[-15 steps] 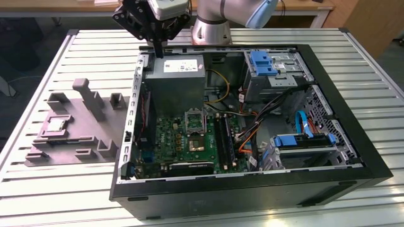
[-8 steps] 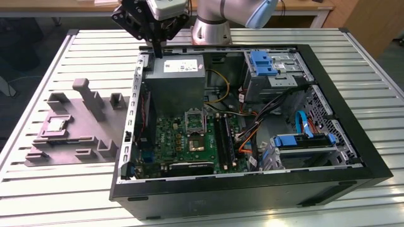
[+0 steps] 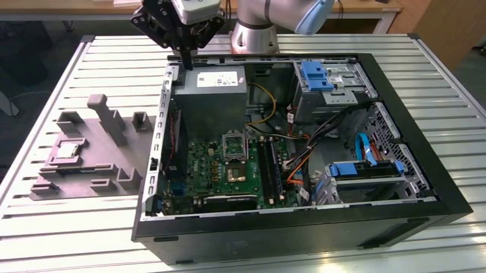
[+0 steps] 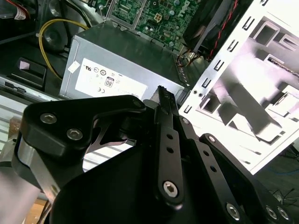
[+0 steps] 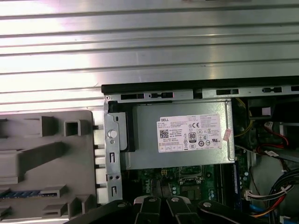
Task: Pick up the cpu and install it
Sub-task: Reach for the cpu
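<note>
Closest to the exterior view stands the computer case [image 3: 304, 227], its near wall a black, matte panel, open on top and resting on a table [image 3: 68, 227] of ribbed, silvery metal slats. At the exterior view's left lies a grey plastic fixture [image 3: 99, 170], a flat plate with blocky uprights, and the cpu [image 3: 68, 149] sits flat in a recess of it, a small pale square with a dull metallic sheen. It is well apart from the gripper [image 3: 184, 61], which hangs from above over the case's far left corner, pointing straight down from the arm [image 3: 266, 25] with its smooth silver and pale blue joints. Its black fingers [image 4: 166, 130] are drawn together on nothing in the second wrist view, bolted links folded side by side. Just below it is the power supply [image 3: 211, 105], a plain grey steel box with a white label. Further right lie the green motherboard [image 3: 220, 170] with its metal-framed socket [image 3: 234, 145], loose coloured cables, and two blue plastic drive caddies [image 3: 315, 77].
</note>
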`<control>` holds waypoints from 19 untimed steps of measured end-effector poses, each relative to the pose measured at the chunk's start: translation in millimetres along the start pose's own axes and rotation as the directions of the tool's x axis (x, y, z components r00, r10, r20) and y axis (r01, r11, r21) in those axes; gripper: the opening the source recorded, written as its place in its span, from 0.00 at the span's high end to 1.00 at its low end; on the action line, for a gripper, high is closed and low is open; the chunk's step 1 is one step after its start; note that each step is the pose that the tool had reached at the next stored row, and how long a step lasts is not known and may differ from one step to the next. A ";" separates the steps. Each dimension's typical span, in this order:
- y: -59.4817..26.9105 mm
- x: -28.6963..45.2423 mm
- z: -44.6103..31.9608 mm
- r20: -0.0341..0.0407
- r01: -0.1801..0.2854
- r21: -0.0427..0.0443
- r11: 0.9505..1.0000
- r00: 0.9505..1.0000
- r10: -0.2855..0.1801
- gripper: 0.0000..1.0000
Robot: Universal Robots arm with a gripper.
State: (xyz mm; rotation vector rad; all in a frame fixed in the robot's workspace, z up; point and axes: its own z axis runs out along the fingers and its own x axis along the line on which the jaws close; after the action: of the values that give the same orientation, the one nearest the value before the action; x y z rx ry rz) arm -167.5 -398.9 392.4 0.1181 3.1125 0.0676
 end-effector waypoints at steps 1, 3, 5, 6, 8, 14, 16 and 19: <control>0.0 0.3 0.0 0.000 0.000 0.000 1.000 1.000 0.000 0.89; -0.1 0.8 -0.1 0.000 0.000 0.000 1.000 1.000 0.000 0.89; -0.1 1.0 0.0 0.000 0.000 0.000 1.000 1.000 0.000 0.89; -0.1 1.2 0.0 0.000 0.000 0.000 1.000 1.000 0.000 0.89; -0.1 1.6 0.0 0.000 0.000 0.000 1.000 1.000 0.000 0.89; -0.3 3.0 0.0 0.000 0.000 0.000 1.000 1.000 0.000 0.89; -0.3 3.7 0.0 0.000 0.000 0.000 1.000 1.000 0.000 0.89; -0.4 4.5 0.0 0.000 0.000 0.000 1.000 1.000 0.000 0.89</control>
State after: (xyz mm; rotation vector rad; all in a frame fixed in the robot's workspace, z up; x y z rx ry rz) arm -172.0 -398.9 392.3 0.1179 3.1125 0.0676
